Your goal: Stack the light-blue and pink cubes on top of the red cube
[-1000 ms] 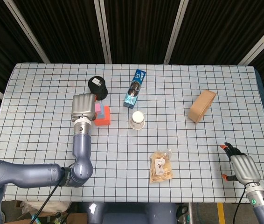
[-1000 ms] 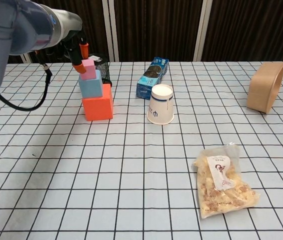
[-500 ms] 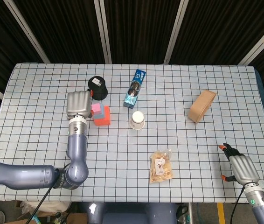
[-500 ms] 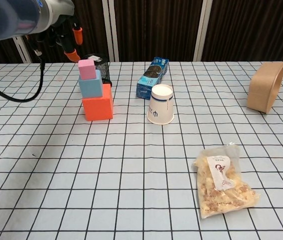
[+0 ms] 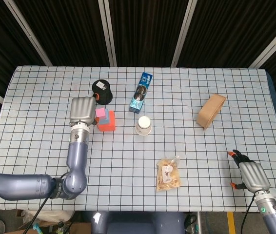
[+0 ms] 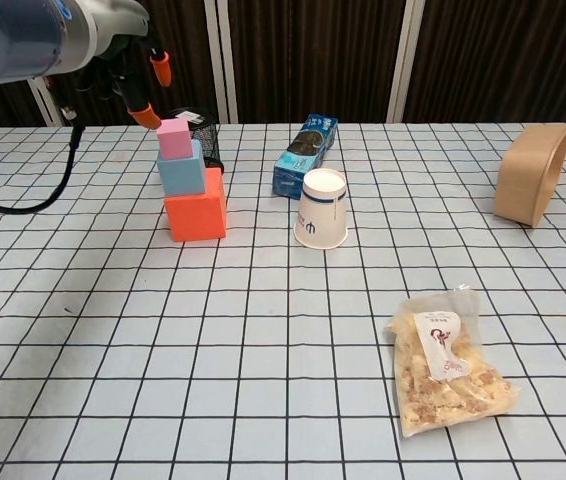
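Observation:
The red cube [image 6: 196,213] stands on the table with the light-blue cube [image 6: 181,171] on it and the pink cube [image 6: 173,139] on top. From above, the stack [image 5: 107,120] shows just right of my left hand [image 5: 82,110]. In the chest view the left hand [image 6: 141,85] hangs above and left of the pink cube, apart from it, fingers spread and holding nothing. My right hand [image 5: 251,176] rests low at the table's front right corner, fingers apart, empty.
A black mesh cup [image 5: 102,90] stands right behind the stack. A blue box [image 5: 141,92] and an upturned paper cup [image 5: 143,125] lie to its right. A snack bag [image 5: 168,174] is near the front, a brown bowl [image 5: 210,110] on its side at right.
My left hand let go of the pink cube and drew up and to the left, leaving it on the light-blue cube. The right hand has barely moved.

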Controlling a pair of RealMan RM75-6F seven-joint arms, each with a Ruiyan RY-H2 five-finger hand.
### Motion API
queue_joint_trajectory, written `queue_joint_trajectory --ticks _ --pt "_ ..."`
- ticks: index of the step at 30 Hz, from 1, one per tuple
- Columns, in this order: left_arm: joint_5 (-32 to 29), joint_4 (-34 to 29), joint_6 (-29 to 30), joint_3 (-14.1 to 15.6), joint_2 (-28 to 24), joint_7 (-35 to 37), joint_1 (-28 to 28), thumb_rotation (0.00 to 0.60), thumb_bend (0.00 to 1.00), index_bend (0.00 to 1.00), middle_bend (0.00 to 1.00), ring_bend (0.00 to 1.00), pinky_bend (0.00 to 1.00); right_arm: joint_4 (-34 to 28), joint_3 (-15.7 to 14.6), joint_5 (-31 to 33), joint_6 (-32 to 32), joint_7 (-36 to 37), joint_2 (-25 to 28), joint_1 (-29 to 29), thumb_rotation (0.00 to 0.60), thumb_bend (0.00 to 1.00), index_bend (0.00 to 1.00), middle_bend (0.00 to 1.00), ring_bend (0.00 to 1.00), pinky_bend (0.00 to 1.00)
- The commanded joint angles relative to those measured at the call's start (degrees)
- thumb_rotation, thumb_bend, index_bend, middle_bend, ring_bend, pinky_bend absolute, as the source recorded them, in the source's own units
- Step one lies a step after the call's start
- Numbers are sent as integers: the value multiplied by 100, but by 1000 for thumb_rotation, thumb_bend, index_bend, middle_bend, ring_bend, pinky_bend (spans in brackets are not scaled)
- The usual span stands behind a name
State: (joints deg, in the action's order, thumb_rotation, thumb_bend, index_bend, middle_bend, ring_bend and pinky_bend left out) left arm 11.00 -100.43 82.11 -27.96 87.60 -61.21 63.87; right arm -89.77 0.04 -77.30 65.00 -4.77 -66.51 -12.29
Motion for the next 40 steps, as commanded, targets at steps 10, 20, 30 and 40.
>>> queue_joint_trajectory --ticks 10,20,30,40 --pt "3663 -3444 -66 1452 -2905 2628 -2750 600 272 278 685 556 647 -118 -36 -222 186 75 69 45 600 138 137 101 199 379" --pt "7932 -385 842 3223 -2767 6325 -5130 600 271 279 513 378 490 -334 -76 -441 519 9 170 168 600 138 137 101 199 379" --pt "7424 882 482 3185 -2081 5557 -5410 600 255 142 199 95 201 -426 -60 -646 924 -51 233 308 600 138 137 101 199 379" --pt "7547 819 611 3117 -1990 5106 -5564 600 189 109 167 92 199 -395 28 -600 1073 78 275 375 600 138 137 101 198 379"
